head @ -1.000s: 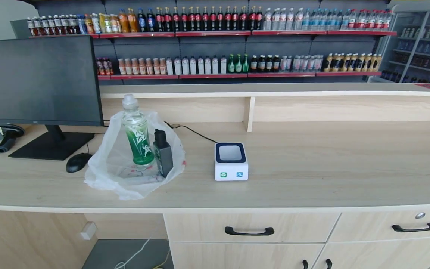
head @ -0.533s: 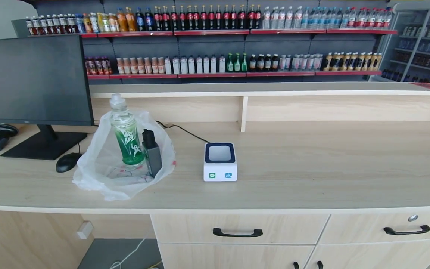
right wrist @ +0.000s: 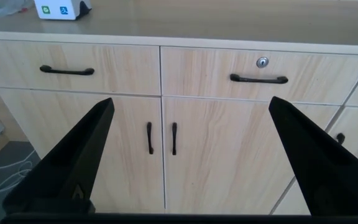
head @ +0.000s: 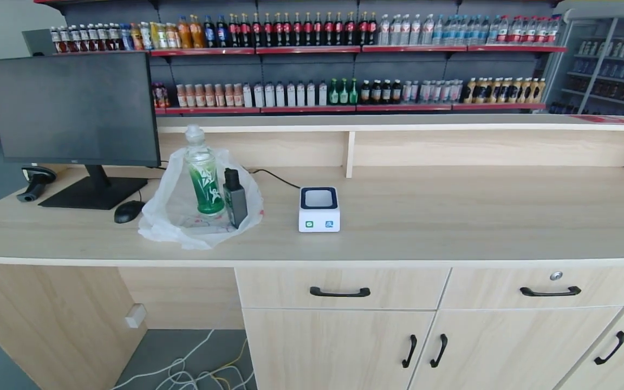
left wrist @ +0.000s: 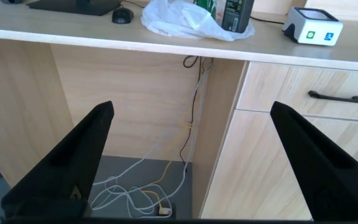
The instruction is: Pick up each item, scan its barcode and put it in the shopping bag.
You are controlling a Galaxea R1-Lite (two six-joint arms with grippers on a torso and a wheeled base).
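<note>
A clear plastic shopping bag [head: 182, 216] lies open on the wooden counter [head: 453, 216]. Inside it stand a green-labelled bottle [head: 202, 173] and a dark rectangular bottle [head: 235, 197], both upright. To the bag's right sits the white barcode scanner [head: 319, 210] with a dark-rimmed window on top. The left gripper [left wrist: 188, 155] hangs open at about counter height, facing the cabinet front under the bag [left wrist: 185, 18]. The right gripper [right wrist: 188, 155] is open too, at about the same height before the cabinet doors, with the scanner [right wrist: 61, 9] on the counter edge.
A monitor [head: 73, 108], mouse [head: 128, 211] and hand scanner [head: 34, 184] stand at the counter's left. Drawers and cabinet doors [head: 344, 336] fill the counter front. Cables [left wrist: 142, 193] lie on the floor in the open bay. Drink shelves [head: 312, 54] line the back wall.
The whole head view has shifted: the camera has pulled back and now shows more of the cabinet front. Bag, bottles and scanner keep their places on the counter.
</note>
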